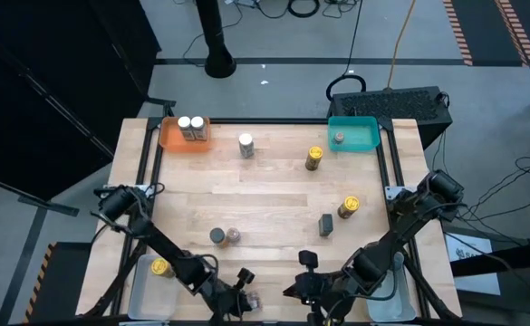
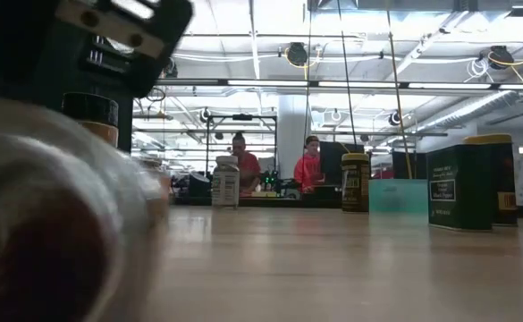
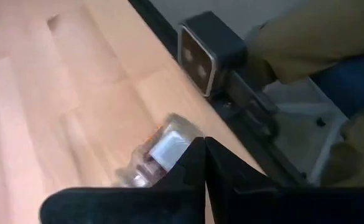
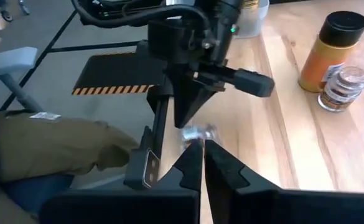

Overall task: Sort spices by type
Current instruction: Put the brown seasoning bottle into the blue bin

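Note:
A clear jar (image 3: pixel 158 151) of spices lies on its side by the table's near edge, also seen from above (image 1: pixel 254 302) and as a blur close up (image 2: pixel 46 224). My left gripper (image 3: pixel 205 142) is shut, slanting down, with its tips right beside that jar (image 4: pixel 197 132). My right gripper (image 4: pixel 202 144) hangs shut and empty above the near edge (image 1: pixel 293 290), pointing at the left one. Two white-topped jars stand in the orange tray (image 1: pixel 168 138) and a grey-lidded one (image 1: pixel 339 139) in the teal tray (image 1: pixel 362 133). My left gripper's shut fingers (image 3: pixel 191 163) come slanting down from the table's left, next to the lying jar's white-labelled side (image 3: pixel 168 148). Nothing sits between the fingers. I cannot tell whether the finger's outer side touches the jar, which rests on the table.
Loose on the table are a white-topped jar (image 1: pixel 246 145), two yellow jars (image 1: pixel 313 158) (image 1: pixel 348 207), a dark one (image 1: pixel 326 225), and a black-lidded and a clear jar (image 1: pixel 226 236). A clear tray (image 1: pixel 147 290) holds a yellow jar. A person's olive trouser legs are at the near edge.

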Robot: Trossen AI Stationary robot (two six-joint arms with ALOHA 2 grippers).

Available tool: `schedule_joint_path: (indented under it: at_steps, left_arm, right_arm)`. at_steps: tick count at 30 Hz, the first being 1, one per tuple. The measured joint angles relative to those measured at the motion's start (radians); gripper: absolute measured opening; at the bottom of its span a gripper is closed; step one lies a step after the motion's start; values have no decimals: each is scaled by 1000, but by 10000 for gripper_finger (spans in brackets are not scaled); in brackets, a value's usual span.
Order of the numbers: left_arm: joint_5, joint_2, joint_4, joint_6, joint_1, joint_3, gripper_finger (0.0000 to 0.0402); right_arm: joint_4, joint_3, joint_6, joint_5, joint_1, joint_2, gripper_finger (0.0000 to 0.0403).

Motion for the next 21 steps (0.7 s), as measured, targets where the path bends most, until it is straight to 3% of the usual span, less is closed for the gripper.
schedule_joint_path:
  at_steps: [14, 21]
  left_arm:
    - [-417, -15, -119, -57, -16, 0, 2]
    - [-394, -56, -114, -5, -24, 0, 2]
  right_arm:
    - [-2, 0, 75, 59, 1, 0, 0]
    - [-108, 0, 70, 25, -5, 28, 0]
